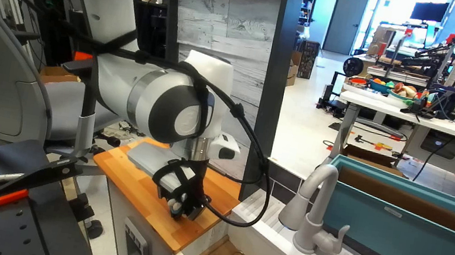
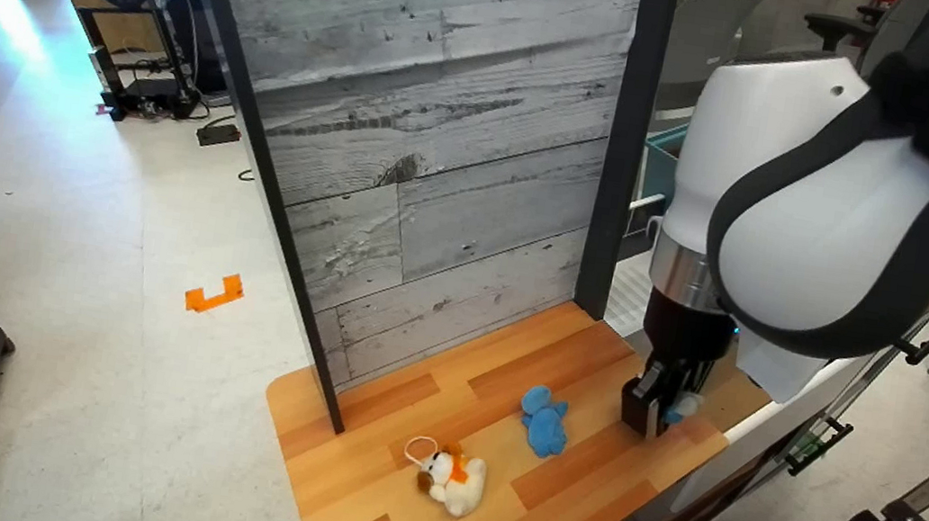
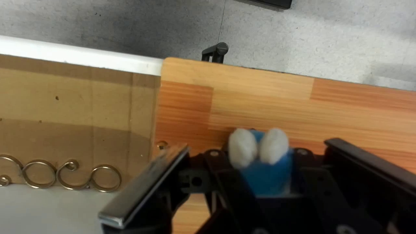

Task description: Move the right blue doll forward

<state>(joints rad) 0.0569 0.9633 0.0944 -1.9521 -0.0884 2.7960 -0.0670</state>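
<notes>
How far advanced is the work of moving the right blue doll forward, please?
Reaching looks done: the pincer is at the right blue doll. In hand: the grasp, with the doll's blue body between the fingers. Left, probably: completing the forward move and letting go, as it is held; progress forward cannot be told.

In the wrist view, the blue doll (image 3: 268, 175) squeezed in the jaws is blurry, and its sides are covered. A black thing (image 3: 269, 2) gets cut off at 1 o'clock. In an exterior view, the arm (image 2: 822, 238) runs off the edge at 2 o'clock.
</notes>
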